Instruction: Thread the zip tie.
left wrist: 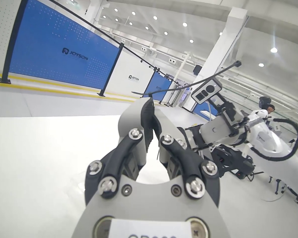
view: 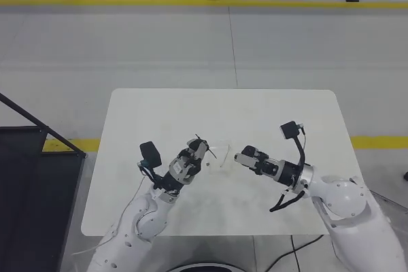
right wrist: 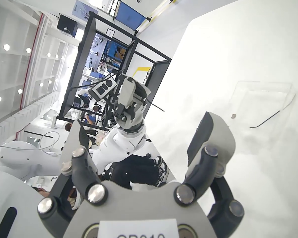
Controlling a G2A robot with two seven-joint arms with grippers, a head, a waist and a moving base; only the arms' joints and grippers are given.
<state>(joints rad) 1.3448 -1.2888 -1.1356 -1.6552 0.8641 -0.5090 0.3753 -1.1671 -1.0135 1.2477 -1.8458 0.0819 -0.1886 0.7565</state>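
We see the left pincer [left wrist: 151, 101] pressed together on a black zip tie [left wrist: 188, 85], its dark pads meeting around the strap. A short stub of the tie juts out on one side of the pads. The long stretch runs out on the other side and ends in the small blocky head, which points toward the right arm's wrist. The tie is in the air, clear of the white surface [view: 258, 115], and it bows slightly along its length.

From the top view, both arms come in from the robot's edge of the surface and face each other near its middle, with the left pincer a little apart from the right pincer [right wrist: 142, 122]. The right pincer is spread wide, with nothing between its pads, and it is aimed across at the left pincer and the tie it holds.

Between the two pincers, a clear tray [right wrist: 260, 87] rests flat on the surface. It is see-through and hard to make out against the white. A second zip tie [right wrist: 268, 117], also black, lies at the tray's edge nearest the right pincer, with one end bent up along the rim. We cannot tell whether it sits inside the tray or only leans against its rim. Neither pincer touches the tray or this second tie.
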